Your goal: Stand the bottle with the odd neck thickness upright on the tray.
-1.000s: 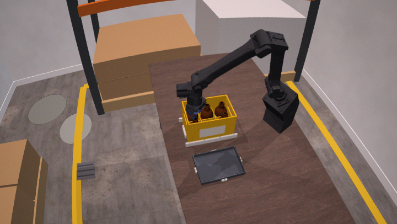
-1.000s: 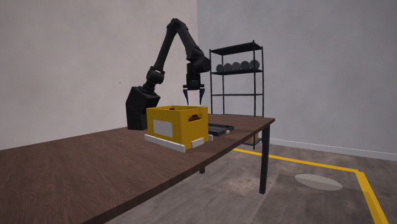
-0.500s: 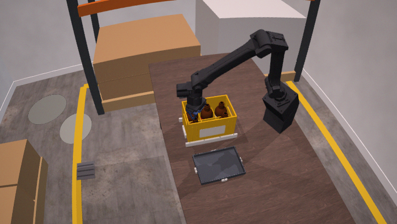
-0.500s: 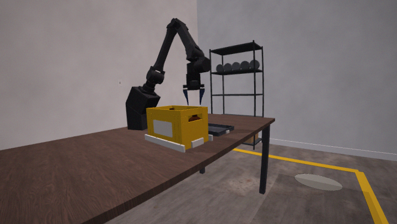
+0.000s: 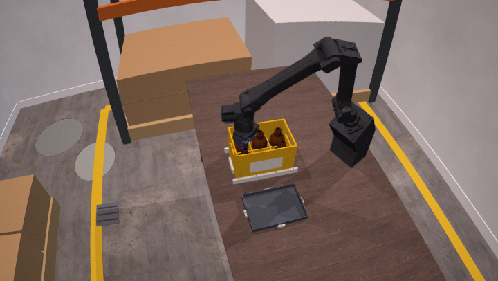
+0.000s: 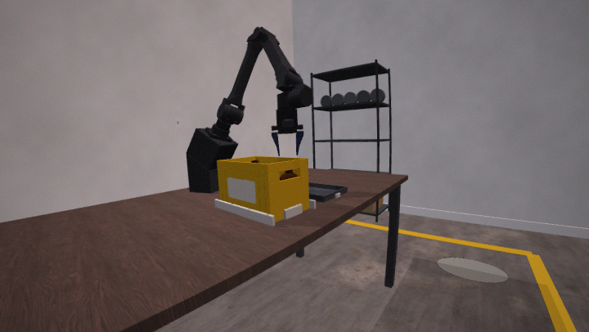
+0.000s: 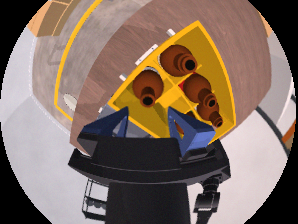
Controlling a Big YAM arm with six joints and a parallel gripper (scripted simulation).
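Hovering over one end of the open yellow plastic crate [image 5: 265, 156] [image 6: 288, 198] [image 7: 227, 95], the black gripper with blue fingers [image 5: 245, 139] [image 6: 288, 154] is pointing down, fingers standing fairly wide with nothing between them. The brown, glossy, round-shouldered bottles [image 5: 259, 141] [image 7: 148, 85] are all standing inside the crate; the odd neck isn't showing clearly, so can't say which one. Probably handling stiff, smooth, slippery, maybe breakable if glass; the neck below the opening is looking like the best hold, pulled straight up to spare the loose crate. Exterior view is showing fingertips above the rim but mostly hiding bottles; wrist view is showing their mouths. Top view is showing the shallow dark tray [image 5: 275, 208] [image 6: 330, 193] holding no bottle.

top view: no visible change | exterior view: no visible change | wrist view: nothing earlier to compare
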